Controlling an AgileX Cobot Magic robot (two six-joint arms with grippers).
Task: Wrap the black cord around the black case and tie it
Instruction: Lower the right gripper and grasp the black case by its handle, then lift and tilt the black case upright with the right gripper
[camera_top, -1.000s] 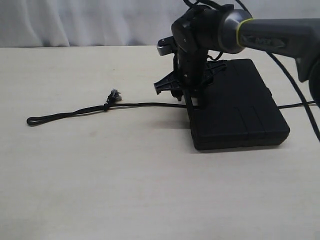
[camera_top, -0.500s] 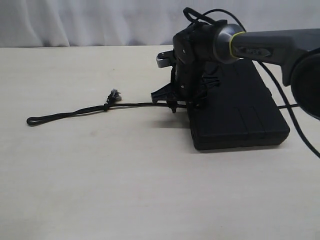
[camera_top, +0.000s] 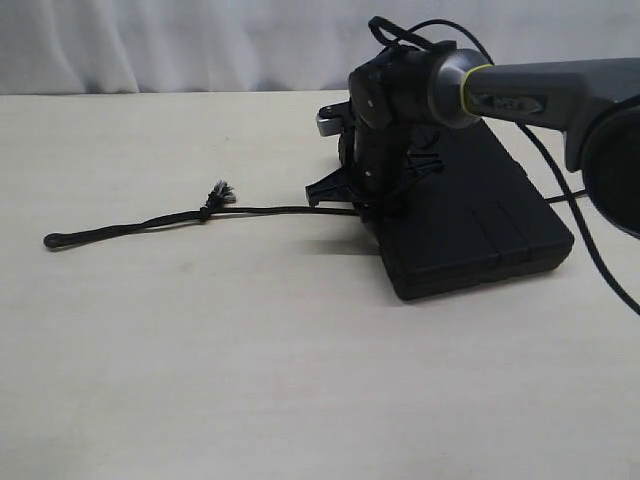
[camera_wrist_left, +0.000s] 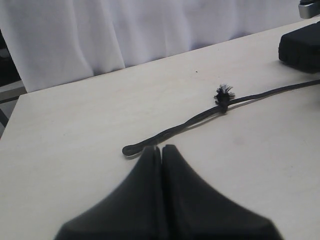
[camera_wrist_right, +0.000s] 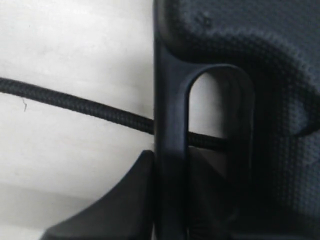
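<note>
The black case (camera_top: 480, 220) lies flat on the table, right of centre. My right gripper (camera_top: 370, 210) stands at its left edge, shut on the moulded handle (camera_wrist_right: 170, 100), one finger on each side of the bar (camera_wrist_right: 172, 155). The black cord (camera_top: 280, 209) runs from its looped end (camera_top: 50, 241) past the frayed knot (camera_top: 217, 193) and under the case. In the right wrist view the cord (camera_wrist_right: 75, 102) passes beneath the handle of the case (camera_wrist_right: 270, 60). My left gripper (camera_wrist_left: 161, 147) is shut and empty. The loop (camera_wrist_left: 131, 149) lies just beyond its tips, the knot (camera_wrist_left: 223, 95) farther off.
The pale table (camera_top: 250, 380) stretches wide to the left and front. A white curtain (camera_top: 150, 40) hangs behind it. The right arm's thicker cable (camera_top: 590, 250) droops past the case's right side. The left gripper does not show in the exterior view.
The right gripper has come down onto the case's handle and turned the case slightly, its right end swinging back. The cord's loop and knot slid a little to the left.
</note>
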